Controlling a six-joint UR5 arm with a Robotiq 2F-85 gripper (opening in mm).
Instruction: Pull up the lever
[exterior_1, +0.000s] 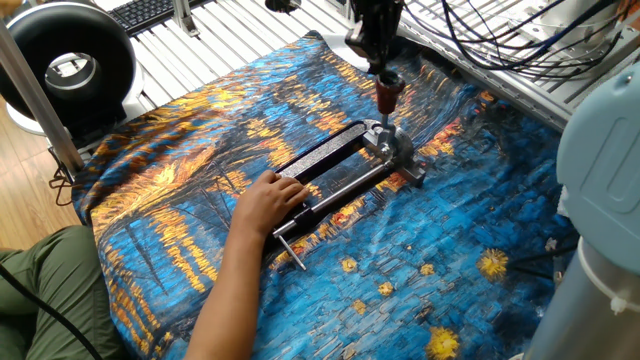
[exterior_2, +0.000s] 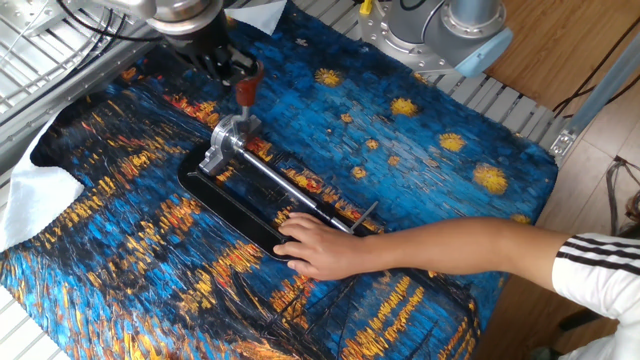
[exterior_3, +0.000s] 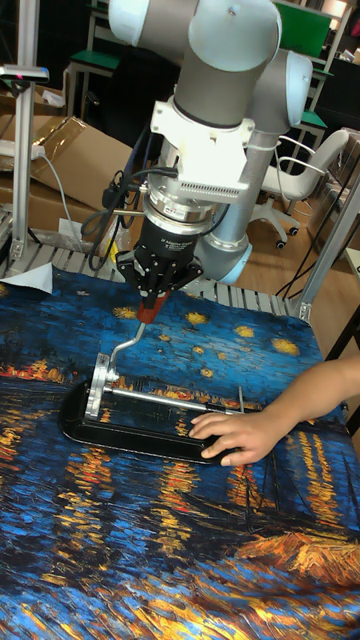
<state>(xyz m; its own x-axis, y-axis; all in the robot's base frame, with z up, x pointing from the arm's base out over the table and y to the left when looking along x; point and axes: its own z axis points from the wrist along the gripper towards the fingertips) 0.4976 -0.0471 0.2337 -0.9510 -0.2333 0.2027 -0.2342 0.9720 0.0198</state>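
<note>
1. Bench (exterior_1: 215, 45): slatted metal top, mostly covered by a blue and orange painted-pattern cloth (exterior_1: 200, 160).
2. UR5 arm (exterior_3: 225, 90): reaches down over the far end of the cloth, wrist pointing downward.
3. Person's arm (exterior_2: 470, 250): stretched across the cloth, palm pressing on the near end of the black clamp frame (exterior_1: 320, 158).
4. Clamp frame: lies flat on the cloth, grey metal head (exterior_3: 100, 385) at the robot's end, thin silver screw rod (exterior_2: 300, 195) running along it.
5. Hand (exterior_3: 150, 308): fingers clamped on the lever's knob.
6. Lever (exterior_3: 135, 335): hinged at the grey head, angled upward off the clamp, reddish-brown knob uppermost.
</note>
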